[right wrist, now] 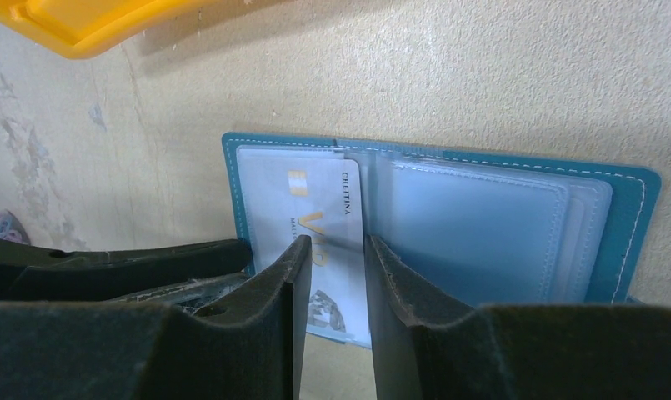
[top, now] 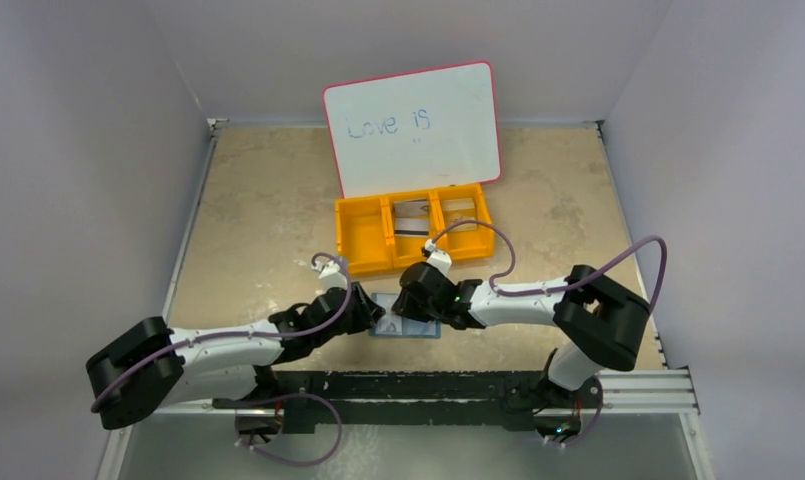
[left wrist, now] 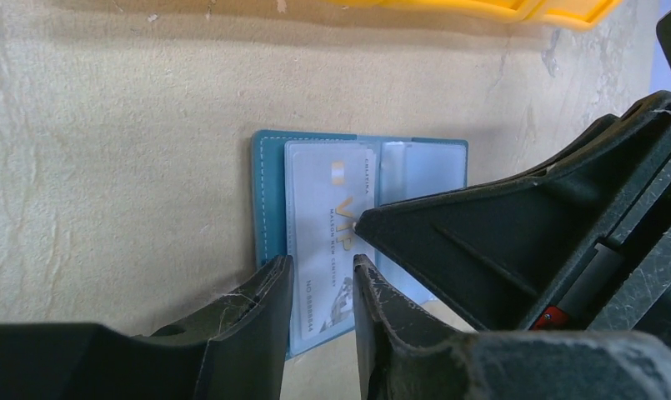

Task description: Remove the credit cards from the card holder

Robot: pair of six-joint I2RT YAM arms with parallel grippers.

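Left end effector [left wrist: 322, 267] is hovering low over the near edge of the open card holder [left wrist: 269, 192], its jaws standing slightly parted with a narrow gap. They are closing on nothing, and a strip of the credit card [left wrist: 332, 208] is showing between them. Right end effector [right wrist: 336, 246] is sitting just beside it, jaws likewise a little apart and gripping nothing, straddling the same card's right edge. In the left wrist view, one right finger is lying across the holder's right half, with its tip over that edge.

That silver-grey card, printed "VIP", is lying flat in a clear sleeve on the left half of the teal holder. More clear sleeves [right wrist: 473, 225] are fanning over the right half; whether they are holding cards I cannot tell. The holder is lying open and flat on the desk [top: 258, 210], just in front of the orange three-compartment bin [top: 363, 235].

From above, the left arm is stretching low from its base at the lower left toward the centre. The right arm is folding at its elbow on the right, its forearm running leftward, so both wrists are meeting over the holder. Behind the bin, a pink-rimmed whiteboard [top: 413, 125] is leaning against the wall.
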